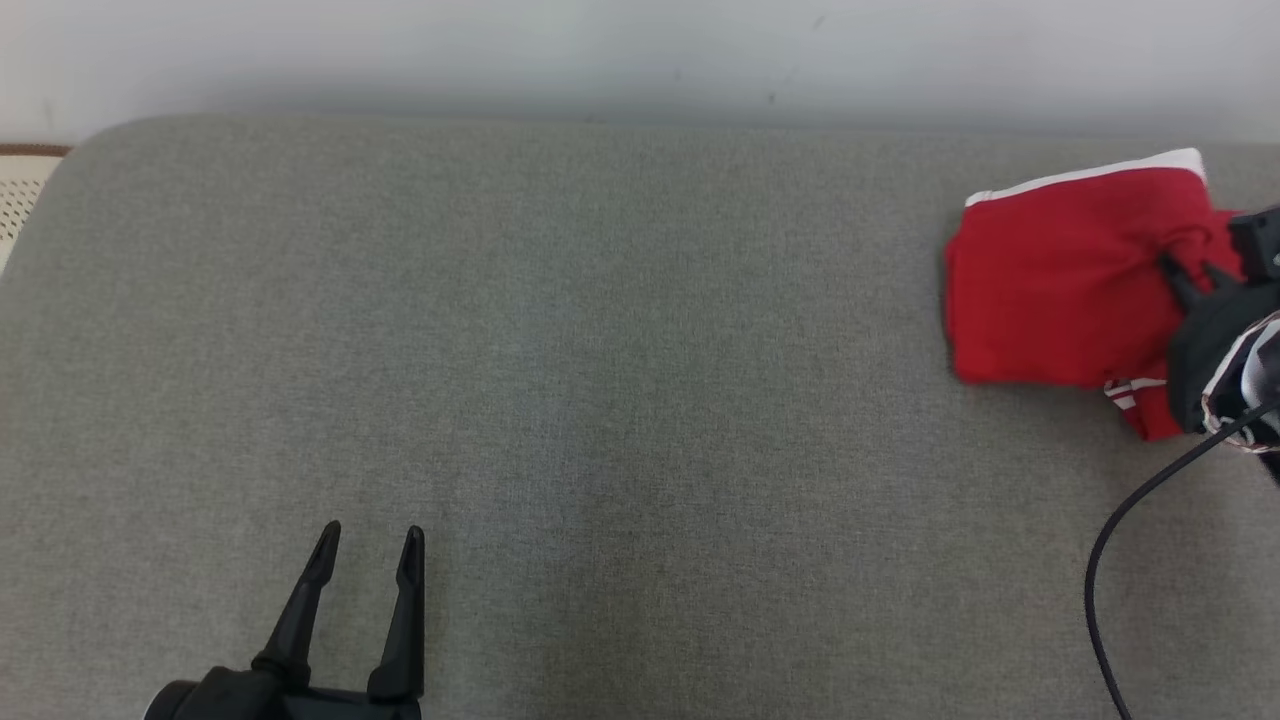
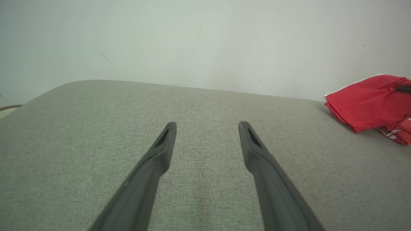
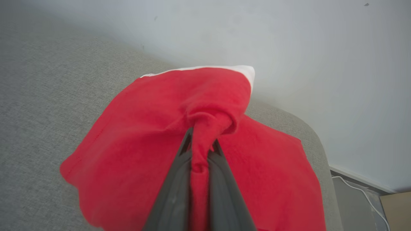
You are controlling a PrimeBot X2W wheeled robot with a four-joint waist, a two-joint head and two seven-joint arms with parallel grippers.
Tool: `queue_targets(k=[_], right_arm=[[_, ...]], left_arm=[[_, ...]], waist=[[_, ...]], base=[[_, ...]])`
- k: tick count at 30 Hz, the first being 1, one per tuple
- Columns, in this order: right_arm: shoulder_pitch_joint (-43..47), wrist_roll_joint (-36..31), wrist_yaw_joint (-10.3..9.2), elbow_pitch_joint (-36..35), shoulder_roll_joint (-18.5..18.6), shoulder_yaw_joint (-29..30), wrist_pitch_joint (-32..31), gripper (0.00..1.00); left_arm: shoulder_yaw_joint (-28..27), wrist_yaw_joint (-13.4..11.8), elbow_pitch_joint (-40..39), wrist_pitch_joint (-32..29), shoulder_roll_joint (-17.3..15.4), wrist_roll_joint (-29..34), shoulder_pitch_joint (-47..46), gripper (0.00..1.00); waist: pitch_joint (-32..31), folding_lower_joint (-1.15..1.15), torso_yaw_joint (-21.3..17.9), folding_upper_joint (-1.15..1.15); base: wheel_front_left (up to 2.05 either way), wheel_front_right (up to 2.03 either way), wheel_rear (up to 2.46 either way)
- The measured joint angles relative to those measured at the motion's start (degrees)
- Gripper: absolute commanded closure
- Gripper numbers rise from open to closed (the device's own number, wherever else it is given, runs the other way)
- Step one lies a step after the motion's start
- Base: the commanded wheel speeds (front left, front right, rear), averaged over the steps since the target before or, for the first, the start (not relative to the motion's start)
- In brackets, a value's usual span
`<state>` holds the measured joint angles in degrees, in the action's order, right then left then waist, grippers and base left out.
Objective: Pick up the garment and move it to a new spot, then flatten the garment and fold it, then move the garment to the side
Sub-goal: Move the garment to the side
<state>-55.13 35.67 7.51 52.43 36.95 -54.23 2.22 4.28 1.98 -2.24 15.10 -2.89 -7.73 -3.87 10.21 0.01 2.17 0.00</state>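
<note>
The fingers of the right gripper (image 3: 202, 139) pinch a bunched fold of the red, white-trimmed garment (image 3: 144, 134), lying folded at the bench's (image 1: 600, 350) far right edge. The fingers of the left gripper (image 1: 372, 533) are spread, empty, over bare bench.

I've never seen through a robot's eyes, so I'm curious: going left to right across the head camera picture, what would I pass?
First the open left gripper → the red garment with white trim → the right gripper, shut on that garment's right side.
</note>
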Motion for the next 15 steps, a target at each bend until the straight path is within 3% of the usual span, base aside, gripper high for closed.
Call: queue_targets(k=[15], right_arm=[[-10.90,7.46,0.01,-3.48,14.11,-9.81,-5.00,1.00]], left_arm=[[-1.53,0.52,-4.54,0.01,-0.01,1.87,-0.94,0.00]], waist=[[6.43,-0.01,-1.25,0.00]], base=[[0.00,0.00,0.00]])
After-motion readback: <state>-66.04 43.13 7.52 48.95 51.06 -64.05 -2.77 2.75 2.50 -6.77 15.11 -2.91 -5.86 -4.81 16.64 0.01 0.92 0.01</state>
